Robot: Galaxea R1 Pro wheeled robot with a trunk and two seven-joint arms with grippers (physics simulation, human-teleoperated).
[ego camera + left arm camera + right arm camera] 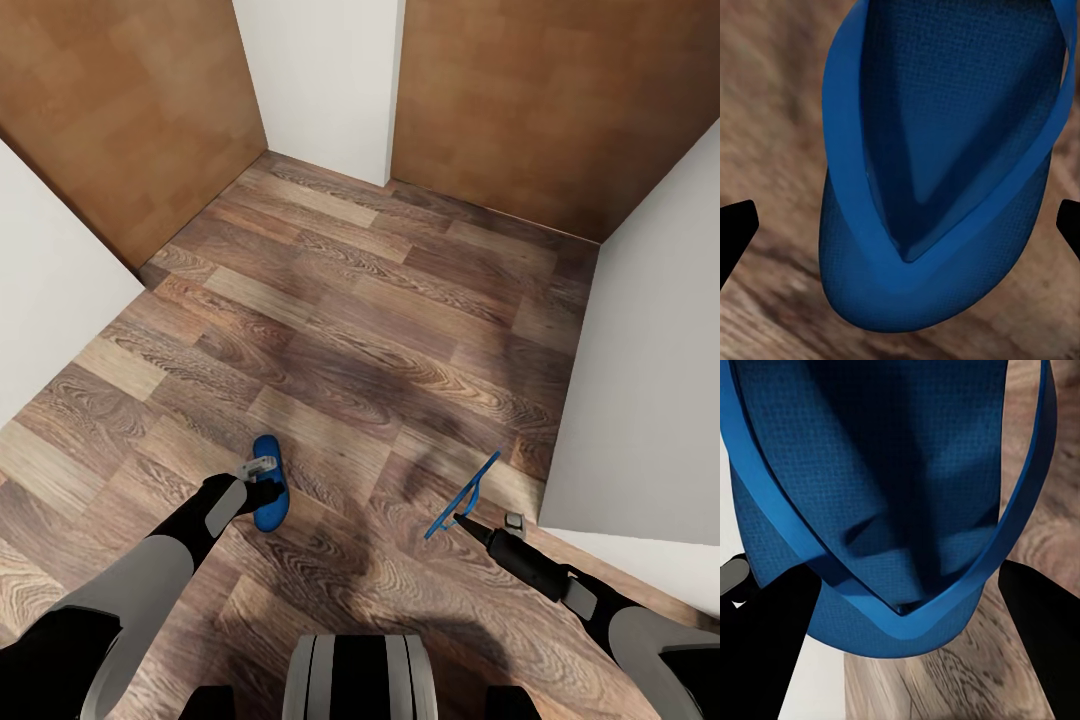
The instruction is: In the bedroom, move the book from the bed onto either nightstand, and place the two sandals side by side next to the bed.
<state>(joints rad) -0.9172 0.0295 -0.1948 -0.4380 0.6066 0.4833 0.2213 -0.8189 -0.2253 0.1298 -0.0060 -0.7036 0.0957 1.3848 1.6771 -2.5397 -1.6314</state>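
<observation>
One blue sandal lies flat on the wood-plank floor, just ahead of my base on the left. My left gripper hovers right over it, open. In the left wrist view its black fingertips stand wide apart either side of the sandal. The second sandal hangs edge-on above the floor on the right, with my right gripper shut on its end. In the right wrist view this sandal sits between the dark fingers. The book, the bed and the nightstand are out of view.
White walls close in at the left and right. Brown wooden panels stand at the back on both sides of a white wall section. Open floor stretches ahead between them. My base shows at the bottom.
</observation>
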